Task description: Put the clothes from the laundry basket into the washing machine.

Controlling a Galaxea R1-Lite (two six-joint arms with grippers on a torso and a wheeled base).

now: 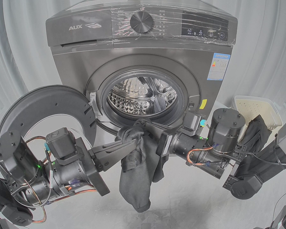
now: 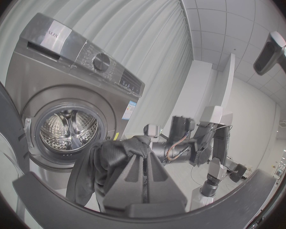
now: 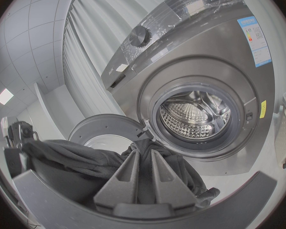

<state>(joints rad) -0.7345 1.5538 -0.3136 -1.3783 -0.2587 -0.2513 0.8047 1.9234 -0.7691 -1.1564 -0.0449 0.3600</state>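
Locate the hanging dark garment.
Head view, centre: the dark garment hangs gripped by the left gripper and right gripper, just below the open washing machine.

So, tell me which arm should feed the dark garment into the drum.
Likely left: the right gripper is starting to let go of the dark garment just below the drum opening; the left gripper holds it lower, farther out.

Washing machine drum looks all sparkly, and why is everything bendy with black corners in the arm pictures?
Head view: light bounces off the shiny steel drum and the plastic film above it. Left wrist view: a wide round lens bends the curtain and leaves dark corners. Right wrist view: same lens, so the washing machine bulges and leans.
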